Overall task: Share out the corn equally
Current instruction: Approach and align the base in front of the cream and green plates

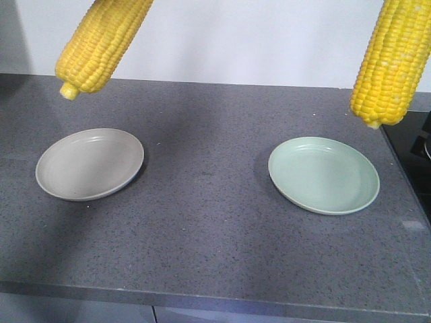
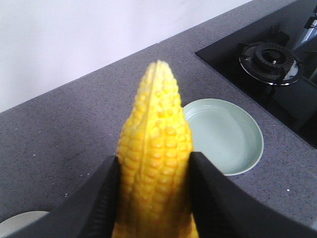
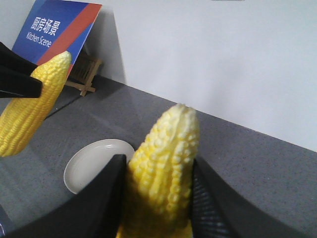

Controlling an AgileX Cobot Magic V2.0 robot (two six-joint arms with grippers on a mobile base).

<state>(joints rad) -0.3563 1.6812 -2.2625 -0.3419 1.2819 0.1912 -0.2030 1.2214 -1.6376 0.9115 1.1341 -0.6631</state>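
Each arm holds one corn cob in the air above the grey counter (image 1: pixel 202 222): the left gripper (image 2: pixel 154 196) is clamped on the left cob (image 1: pixel 101 40), its dark fingers (image 2: pixel 101 198) pressing both flanks, and the right gripper (image 3: pixel 157 198) is clamped the same way on the right cob (image 1: pixel 394 60). In the front view the left cob hangs at about eleven o'clock over the beige plate (image 1: pixel 89 163) at nine o'clock, and the right cob at about one o'clock over the pale green plate (image 1: pixel 324 175) at three o'clock, both plates bare. One cob over each plate suits an equal share, and holding them high probably keeps them clear of the rims until they are lowered; a gas hob (image 2: pixel 270 59) lies beyond the green plate.
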